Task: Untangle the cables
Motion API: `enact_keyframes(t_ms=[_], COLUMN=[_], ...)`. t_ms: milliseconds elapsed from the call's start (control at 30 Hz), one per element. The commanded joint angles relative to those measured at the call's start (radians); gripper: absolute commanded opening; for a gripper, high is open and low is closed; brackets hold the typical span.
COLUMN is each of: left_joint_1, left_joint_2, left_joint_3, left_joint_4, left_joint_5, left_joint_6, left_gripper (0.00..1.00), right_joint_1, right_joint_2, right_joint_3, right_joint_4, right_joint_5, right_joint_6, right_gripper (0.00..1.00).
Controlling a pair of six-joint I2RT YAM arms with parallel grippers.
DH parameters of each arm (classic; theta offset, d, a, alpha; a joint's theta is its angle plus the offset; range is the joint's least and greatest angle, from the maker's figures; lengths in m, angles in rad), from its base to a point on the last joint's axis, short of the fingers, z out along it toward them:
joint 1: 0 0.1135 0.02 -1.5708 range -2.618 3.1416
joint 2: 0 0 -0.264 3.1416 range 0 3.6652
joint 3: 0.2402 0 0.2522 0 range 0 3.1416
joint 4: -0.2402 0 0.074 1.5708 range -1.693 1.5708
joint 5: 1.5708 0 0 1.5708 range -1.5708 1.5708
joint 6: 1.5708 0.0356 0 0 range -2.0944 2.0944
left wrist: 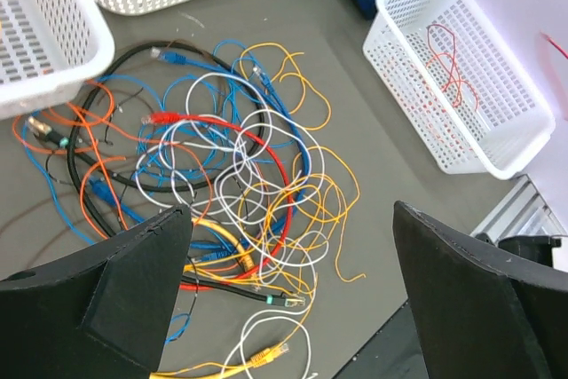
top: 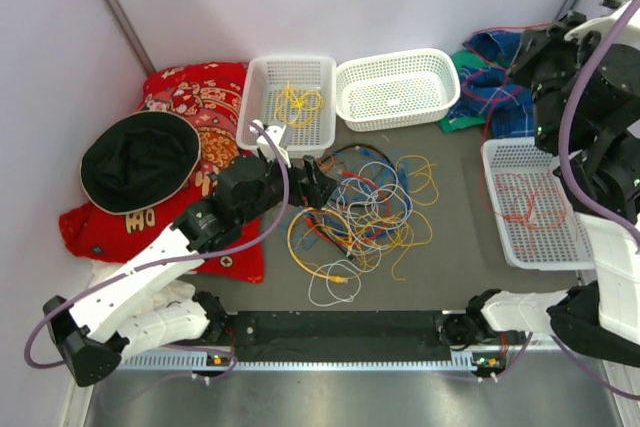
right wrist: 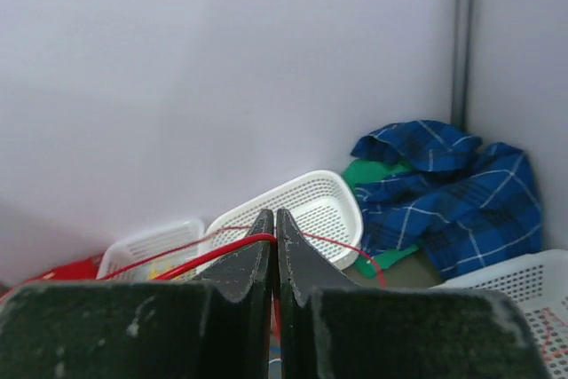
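Yellow wire (top: 298, 102) already lies coiled in the far-left basket (top: 258, 82), and thin red wires (top: 528, 202) lie in the right basket (top: 497, 162), so some of the sorting looks done. Most of it is left. The main tangle of cables (top: 365, 212) sits in the middle of the surface (top: 450, 267), its blue, white, orange, yellow, red and black loops crossing over one another.

The left arm reaches from the near left toward the tangle's left edge. Its left hand (left wrist: 288, 299) hangs above the loops with fingers spread wide and nothing between them. The right arm is raised high at the far right, above the right basket. Its right hand (right wrist: 275, 241) is pressed together, pinching a red wire (right wrist: 209, 257) that runs off to either side of the fingertips. That strand is probably meant for the right basket, where the other red wires lie.
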Motion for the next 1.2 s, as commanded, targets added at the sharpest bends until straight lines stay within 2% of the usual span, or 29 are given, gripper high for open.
enact_keyframes(t_ms=[0, 133, 167, 233, 367, 433, 767, 1000, 1167], left_joint_1=[0.0, 0.002, 0.002, 0.002, 0.002, 0.002, 0.0, 0.0, 0.0], left_joint_2=[-0.013, -0.015, -0.018, -0.027, -0.036, -0.039, -0.053, -0.05, -0.051], left_joint_3=[-0.047, -0.078, -0.084, -0.098, -0.116, -0.121, -0.161, -0.184, -0.214], left_joint_4=[0.053, 0.052, 0.052, 0.055, 0.056, 0.059, 0.064, 0.09, 0.121], left_joint_5=[-0.027, 0.006, 0.011, 0.02, 0.033, 0.039, 0.094, 0.121, 0.14], left_joint_6=[-0.075, -0.108, -0.111, -0.115, -0.114, -0.115, -0.122, -0.128, -0.151], left_gripper=[0.99, 0.99, 0.99, 0.99, 0.99, 0.99, 0.99, 0.99, 0.99], right_joint_1=[-0.042, -0.099, -0.154, -0.218, -0.376, -0.413, -0.553, -0.705, -0.846], right_joint_2=[0.055, 0.072, 0.074, 0.08, 0.098, 0.109, 0.181, 0.169, 0.138], right_joint_3=[0.099, 0.133, 0.131, 0.131, 0.119, 0.117, 0.15, 0.02, -0.174], right_joint_4=[0.009, 0.151, 0.169, 0.167, 0.103, 0.069, 0.097, -0.006, -0.165], right_joint_5=[0.188, 0.283, 0.292, 0.293, 0.29, 0.27, 0.262, 0.198, 0.072], right_joint_6=[-0.106, -0.218, -0.225, -0.186, -0.009, 0.039, 0.018, 0.114, 0.333], right_gripper=[0.0, 0.0, 0.0, 0.0, 0.0, 0.0, 0.0, 0.0, 0.0])
